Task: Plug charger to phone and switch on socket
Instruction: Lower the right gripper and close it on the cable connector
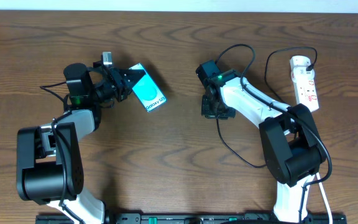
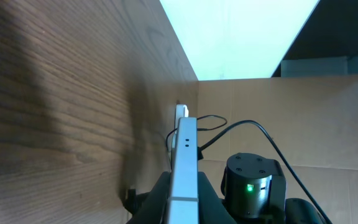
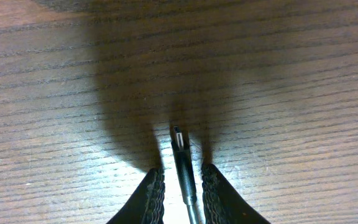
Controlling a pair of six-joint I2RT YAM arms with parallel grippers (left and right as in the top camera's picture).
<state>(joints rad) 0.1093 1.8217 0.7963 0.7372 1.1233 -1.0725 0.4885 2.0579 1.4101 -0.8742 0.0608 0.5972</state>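
The phone (image 1: 149, 95), its turquoise screen reading "Galaxy S25", is held up off the table by my left gripper (image 1: 124, 84), which is shut on its upper end. In the left wrist view the phone's silver edge (image 2: 185, 155) runs up between the dark fingers (image 2: 211, 199). The charger's black cable (image 1: 236, 151) loops across the table, and its plug tip (image 3: 181, 152) lies flat on the wood. My right gripper (image 3: 182, 180) stands low over the plug with a ribbed pad (image 3: 156, 193) on each side and a slim gap to each. The socket (image 1: 305, 81) lies at the far right.
A black lead (image 1: 278, 56) plugs into the socket's far end and curls left. My right arm's base (image 1: 291, 149) stands at the front right and my left arm's base (image 1: 45, 162) at the front left. A cardboard wall (image 2: 303, 112) shows beyond the table.
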